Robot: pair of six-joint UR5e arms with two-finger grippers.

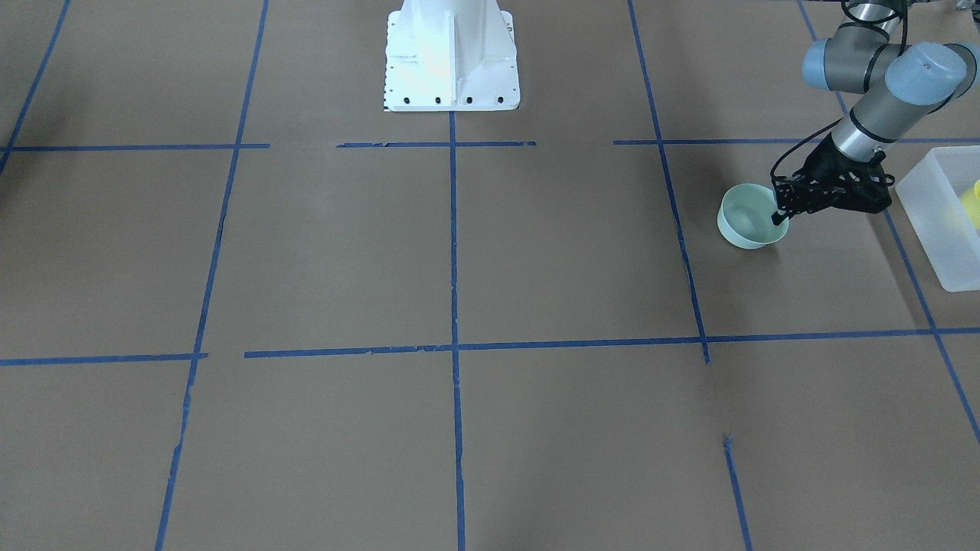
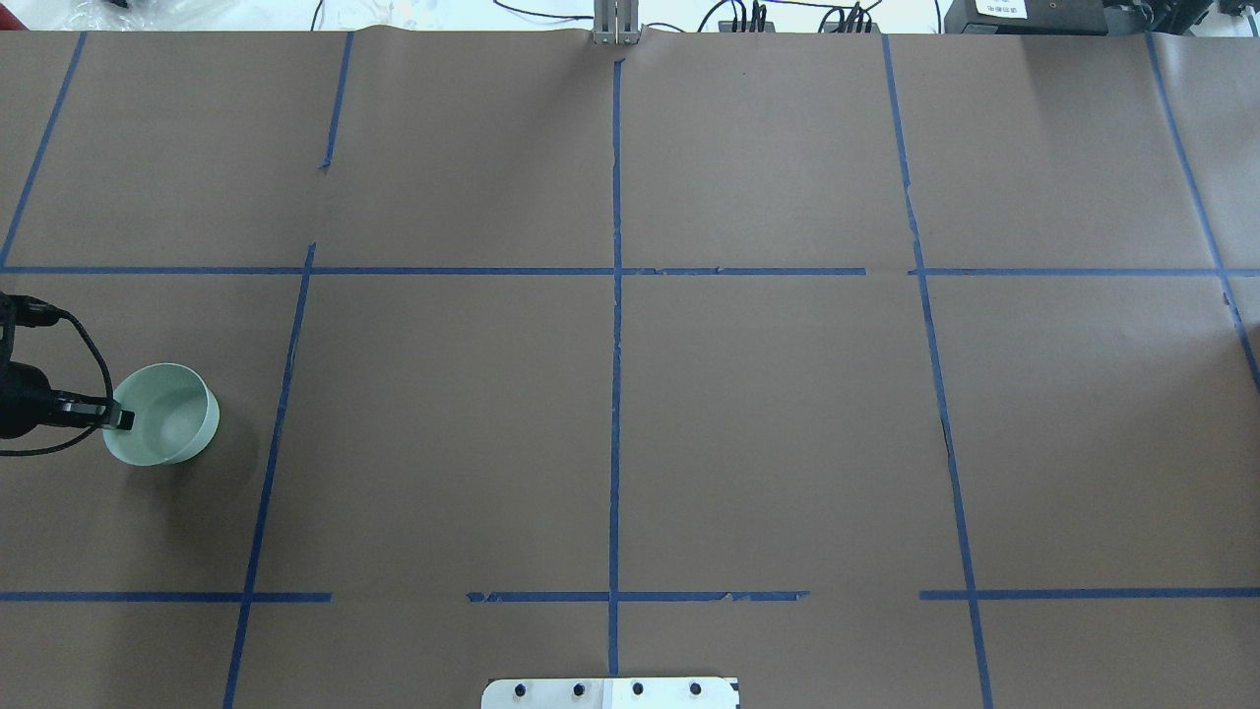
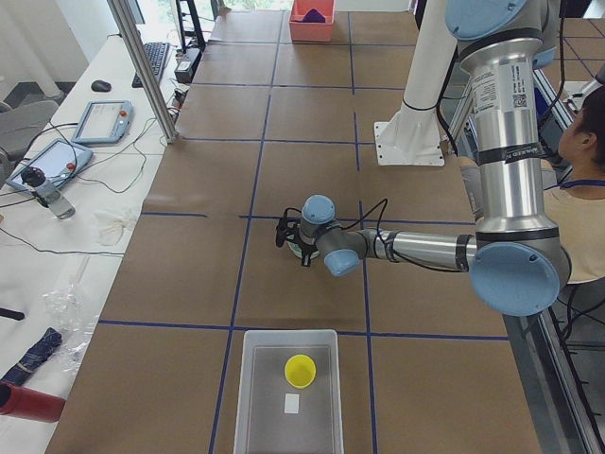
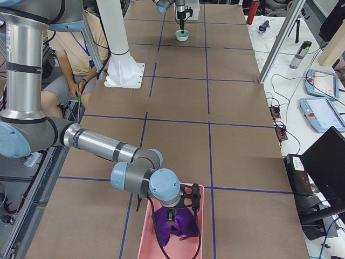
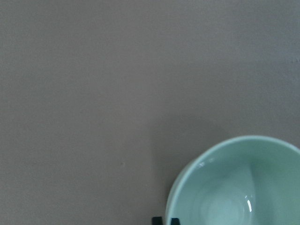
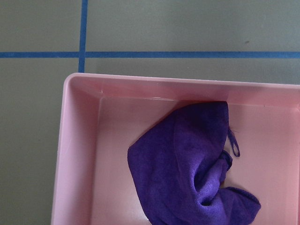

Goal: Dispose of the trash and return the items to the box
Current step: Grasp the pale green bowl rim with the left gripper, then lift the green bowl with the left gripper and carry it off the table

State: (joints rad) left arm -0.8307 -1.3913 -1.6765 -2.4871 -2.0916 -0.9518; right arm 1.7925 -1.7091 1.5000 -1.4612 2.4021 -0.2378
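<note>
left gripper [image 1: 781, 216] clamped on bowl [image 1: 744, 222] rim near box [image 1: 935, 229] wall; right gripper [image 4: 173, 215]: empty above pink bin, cannot tell if open or closed

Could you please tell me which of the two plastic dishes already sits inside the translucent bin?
The yellow cup, inside the translucent bin; the mint-green bowl is out on the table, with the left gripper at its rim.
</note>
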